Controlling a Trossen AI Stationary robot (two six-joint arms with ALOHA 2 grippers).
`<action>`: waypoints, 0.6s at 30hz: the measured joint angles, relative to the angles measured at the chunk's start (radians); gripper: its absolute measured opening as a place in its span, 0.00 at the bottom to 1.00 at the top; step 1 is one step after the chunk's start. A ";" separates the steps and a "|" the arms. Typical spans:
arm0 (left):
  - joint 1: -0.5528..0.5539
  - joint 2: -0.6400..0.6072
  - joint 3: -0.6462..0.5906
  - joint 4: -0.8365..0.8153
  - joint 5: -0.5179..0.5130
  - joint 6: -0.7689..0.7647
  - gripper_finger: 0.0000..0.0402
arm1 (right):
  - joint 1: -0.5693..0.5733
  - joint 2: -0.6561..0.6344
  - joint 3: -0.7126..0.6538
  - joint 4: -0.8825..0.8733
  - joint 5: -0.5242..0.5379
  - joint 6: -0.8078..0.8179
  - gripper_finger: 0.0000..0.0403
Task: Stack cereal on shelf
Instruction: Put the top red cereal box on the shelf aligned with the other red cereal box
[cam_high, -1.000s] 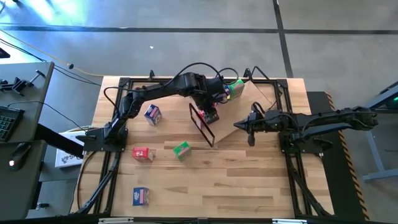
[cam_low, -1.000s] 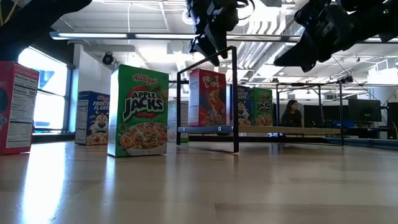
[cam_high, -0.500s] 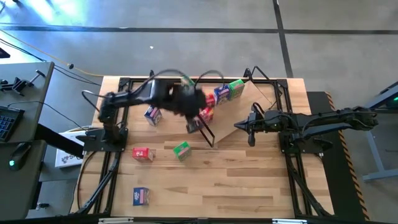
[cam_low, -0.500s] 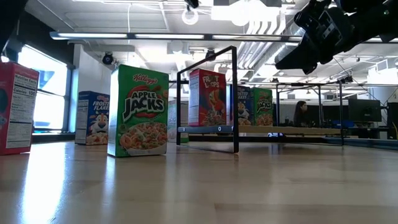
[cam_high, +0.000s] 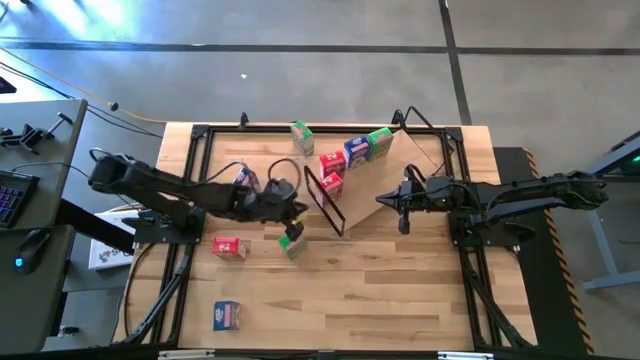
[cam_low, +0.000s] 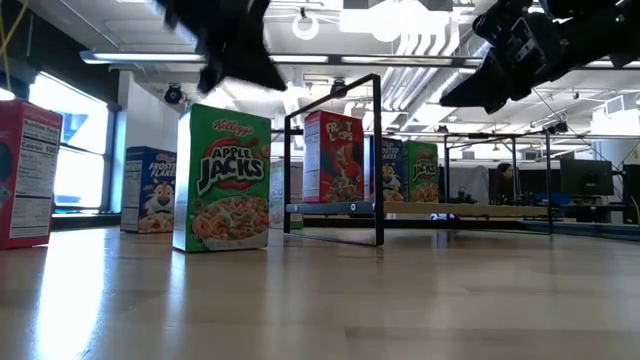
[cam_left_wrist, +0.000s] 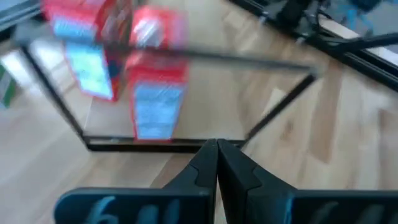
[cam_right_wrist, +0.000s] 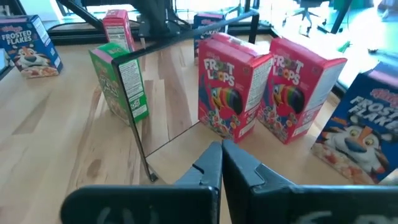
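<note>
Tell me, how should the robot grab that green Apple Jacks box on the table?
Probably from above: the green Apple Jacks box stands upright and apart from other boxes, so the left gripper, already beside it, could pinch its broad front and back faces near the top.

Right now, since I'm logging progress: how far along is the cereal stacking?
Done: four shelved boxes stand on the shelf. In hand: nothing; the left claw hovers shut above the loose green box, and the right claw waits shut by the shelf. Left: that box, the loose red box, the two loose blue boxes, the far green box.
</note>
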 joint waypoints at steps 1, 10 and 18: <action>0.009 -0.004 -0.069 0.080 -0.004 -0.008 0.00 | 0.000 0.003 0.000 0.018 0.000 -0.009 0.00; 0.119 0.092 -0.325 0.619 0.055 0.024 0.00 | -0.003 0.071 0.000 0.126 0.000 -0.055 0.00; 0.237 0.236 -0.310 0.808 0.222 0.071 0.00 | -0.003 0.195 0.000 0.245 0.001 -0.056 0.00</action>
